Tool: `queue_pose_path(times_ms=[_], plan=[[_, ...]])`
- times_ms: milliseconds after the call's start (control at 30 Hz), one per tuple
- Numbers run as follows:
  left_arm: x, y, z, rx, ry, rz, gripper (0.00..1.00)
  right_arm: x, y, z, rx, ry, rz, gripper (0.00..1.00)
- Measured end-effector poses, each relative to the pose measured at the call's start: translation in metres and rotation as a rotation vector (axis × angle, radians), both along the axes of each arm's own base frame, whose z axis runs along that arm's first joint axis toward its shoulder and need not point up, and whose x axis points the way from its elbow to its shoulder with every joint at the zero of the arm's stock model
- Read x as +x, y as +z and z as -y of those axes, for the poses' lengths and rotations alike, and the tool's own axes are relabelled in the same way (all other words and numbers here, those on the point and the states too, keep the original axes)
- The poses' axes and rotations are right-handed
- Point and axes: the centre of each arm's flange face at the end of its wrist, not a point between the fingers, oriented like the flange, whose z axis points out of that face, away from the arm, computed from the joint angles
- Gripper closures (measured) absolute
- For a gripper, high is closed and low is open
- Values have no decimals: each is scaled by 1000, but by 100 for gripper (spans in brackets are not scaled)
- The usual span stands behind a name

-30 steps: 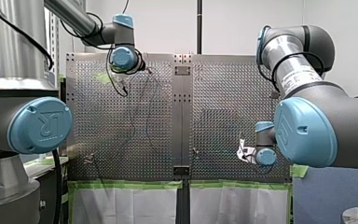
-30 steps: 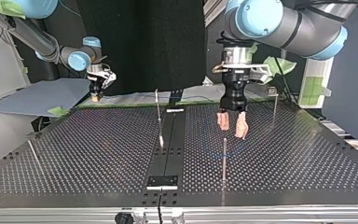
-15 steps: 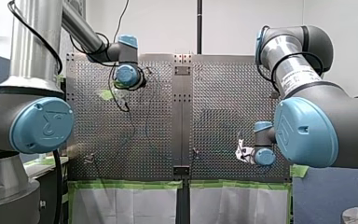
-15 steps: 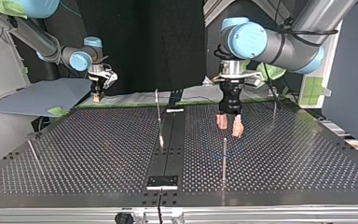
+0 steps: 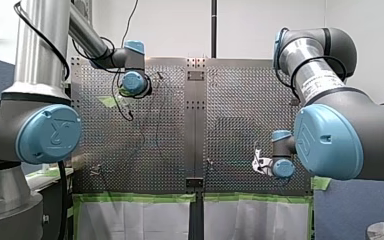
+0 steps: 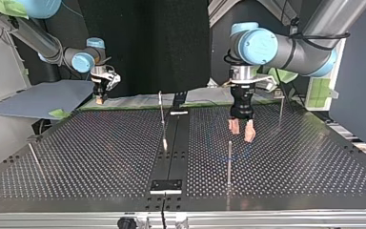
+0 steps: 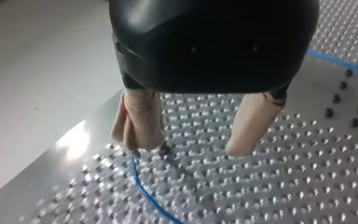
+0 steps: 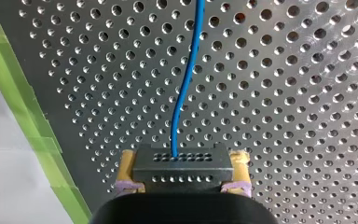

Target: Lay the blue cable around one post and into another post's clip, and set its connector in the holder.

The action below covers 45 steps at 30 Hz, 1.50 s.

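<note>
The blue cable point(image 8: 187, 79) runs from a black connector point(image 8: 182, 164) out over the perforated plate. My right gripper point(image 8: 182, 176), with tan pads, is shut on that connector; it hangs at the plate's far left corner in the top view point(image 6: 98, 97). My left gripper point(image 7: 193, 140) is open, its beige pads point(image 7: 137, 123) just above the plate with nothing between them. A loop of the blue cable point(image 7: 145, 192) lies under one pad. In the top view my left gripper point(image 6: 242, 130) hovers just behind a thin post point(image 6: 229, 160).
More posts stand on the plate: one near the middle point(image 6: 161, 114), one at the back right point(image 6: 280, 109), one at the top view's left point(image 6: 33, 155). A black holder plate point(image 6: 167, 185) sits at the near edge. Green tape point(image 8: 32, 135) lines the plate's border.
My left arm has turned its wrist, and its open gripper has shifted slightly to the top view's right. My right arm has stayed still with the connector.
</note>
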Motion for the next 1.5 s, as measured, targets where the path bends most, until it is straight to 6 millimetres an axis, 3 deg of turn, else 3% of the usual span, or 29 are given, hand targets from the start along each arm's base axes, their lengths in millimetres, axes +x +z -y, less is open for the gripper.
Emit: queue_pose_path(times_ms=[400,633,900,1100,1333,1500], plan=[[-11,13,22,10,-125,36,0,0,1,1,-4,0,1,39],[-23,36,12,-18,-77,69,0,0,2,3,-3,1,1,39],[-21,38,1,-60,-12,67,0,-1,2,4,3,-1,0,39],[-16,34,-1,-80,-22,66,0,-1,2,3,5,-1,-1,39],[10,15,-5,-138,-46,65,0,-2,2,4,5,-3,-1,39],[22,15,-13,-148,-12,71,0,-2,1,3,8,-3,-3,39]])
